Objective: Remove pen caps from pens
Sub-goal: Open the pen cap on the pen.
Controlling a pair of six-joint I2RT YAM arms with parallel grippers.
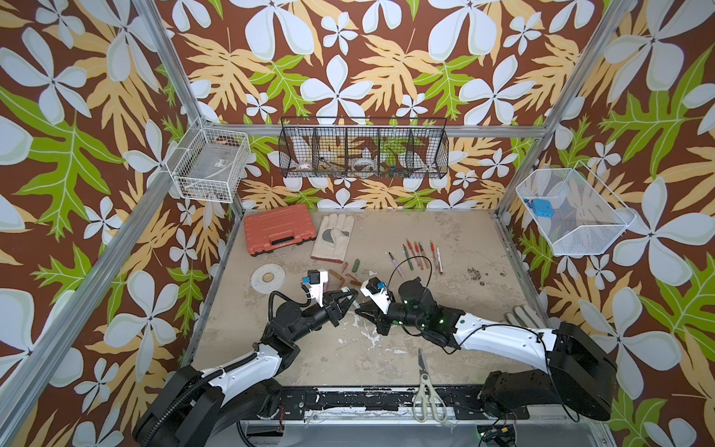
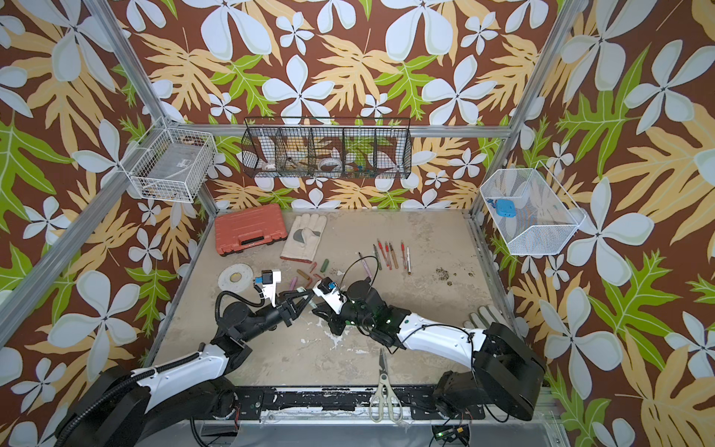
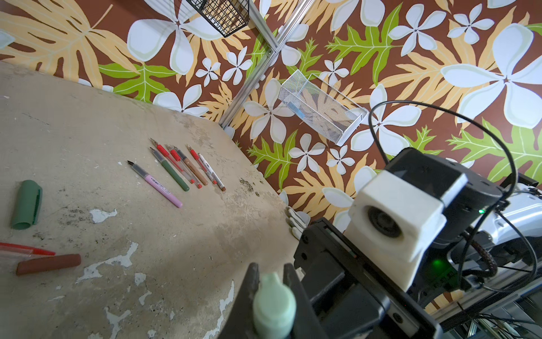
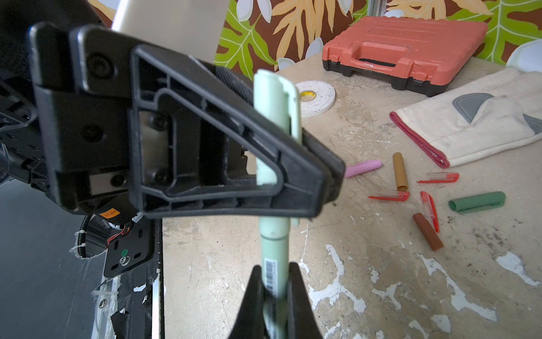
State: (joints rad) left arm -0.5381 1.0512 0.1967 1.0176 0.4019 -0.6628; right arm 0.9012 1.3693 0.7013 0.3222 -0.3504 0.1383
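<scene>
We had our left gripper (image 3: 271, 268) clenched on the stubby pale green plastic cap (image 4: 277, 102), right gripper (image 4: 275, 268) grasping the pale green pen (image 4: 274, 243).

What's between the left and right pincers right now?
The pale green pen, seen in the right wrist view: left pincer grips its cap, right pincer its barrel.

Green pen (image 4: 274, 243) — right claw (image 4: 275, 268), cap (image 4: 272, 102) — left claw (image 4: 328, 173)

left end effector (image 1: 354, 295) clamped, right end effector (image 1: 358, 308) clamped, tips facing
</scene>
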